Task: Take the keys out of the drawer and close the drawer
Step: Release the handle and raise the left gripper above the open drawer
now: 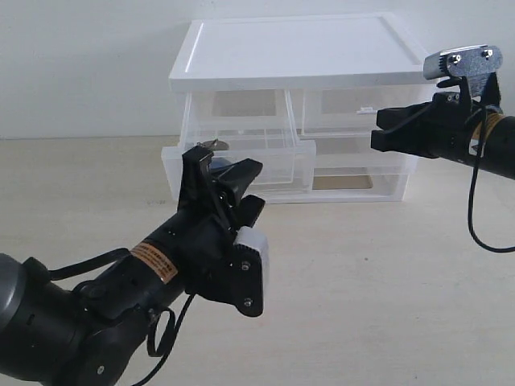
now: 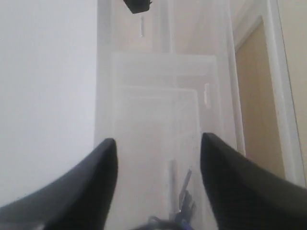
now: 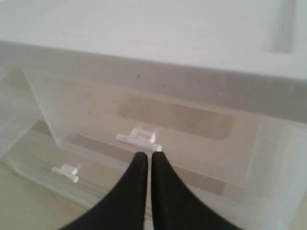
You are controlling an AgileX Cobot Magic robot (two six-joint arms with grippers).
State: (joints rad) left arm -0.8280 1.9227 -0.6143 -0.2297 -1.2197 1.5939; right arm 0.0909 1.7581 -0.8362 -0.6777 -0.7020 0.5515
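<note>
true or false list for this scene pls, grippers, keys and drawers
1. The top left drawer is pulled out. True.
2. The left gripper is shut. False: its fingers stand wide apart, so it is open.
3. The keys lie on the table in front of the unit. False: they are inside the open drawer, seen low between the left gripper's fingers.
4. The right gripper is shut and holds nothing. True.
5. The top right drawer is pulled out too. False: it sits pushed in, with the right gripper's tips near its tab handle.
</note>
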